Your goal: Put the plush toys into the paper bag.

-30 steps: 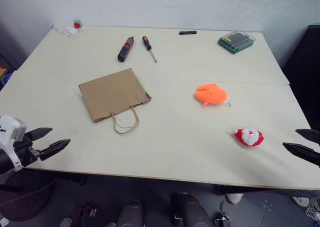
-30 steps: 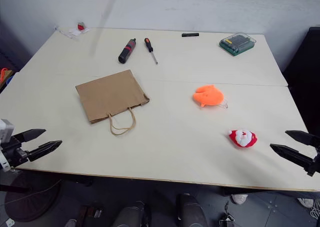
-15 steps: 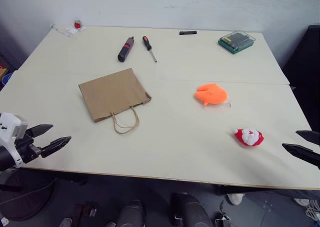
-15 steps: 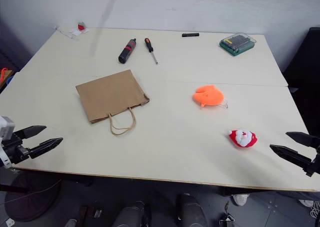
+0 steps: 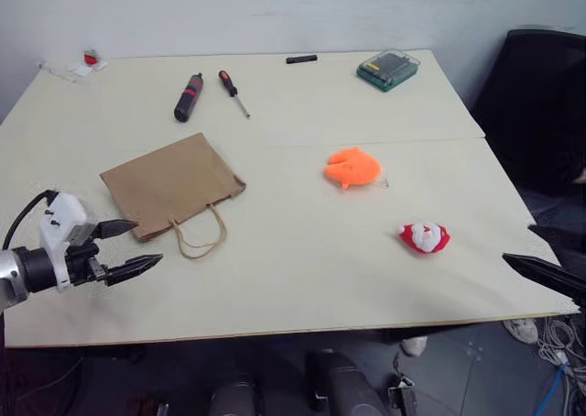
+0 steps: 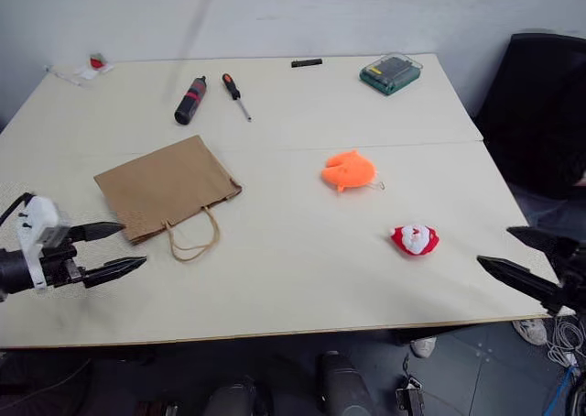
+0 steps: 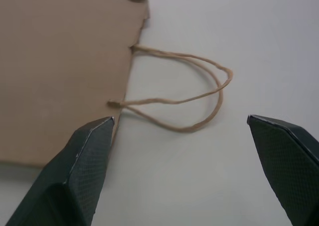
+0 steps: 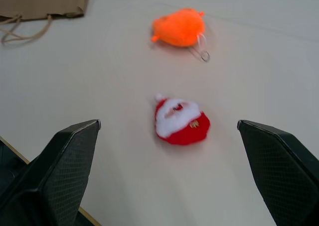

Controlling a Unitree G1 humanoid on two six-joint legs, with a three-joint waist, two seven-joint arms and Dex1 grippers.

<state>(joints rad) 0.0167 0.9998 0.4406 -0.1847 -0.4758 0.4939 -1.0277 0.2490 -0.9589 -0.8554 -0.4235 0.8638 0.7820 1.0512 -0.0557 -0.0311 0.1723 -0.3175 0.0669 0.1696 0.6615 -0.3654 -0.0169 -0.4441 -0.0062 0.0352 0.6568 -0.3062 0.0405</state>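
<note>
- Plush toys and bag all lie on the pale table (image 5: 302,279), nothing packed yet; the whole view has swung since a second ago, which is the camera turning, not the things shifting.
- Left gripper (image 5: 128,247) has come in from the table's near-left edge and now hovers just short of the paper bag (image 5: 169,184), fingers spread wide and empty. In the left wrist view the bag's mouth edge and its loop handles (image 7: 192,94) sit between the two fingers, so I judge this arm is lining up to take or open the bag.
- Paper bag lies flat and closed on the left half of the table, handles pointing toward the near edge. It likely must be opened or lifted before a toy can go in.
- Orange plush (image 5: 353,167) rests past the table's middle, well apart from the bag.
- Santa plush (image 5: 424,237) lies nearer the front, to the right of the orange one.
- Right gripper (image 6: 520,258) has edged slightly outward on the right side, jaws wide apart and holding nothing; its wrist view frames the Santa plush between the fingers, a probable first pick.
</note>
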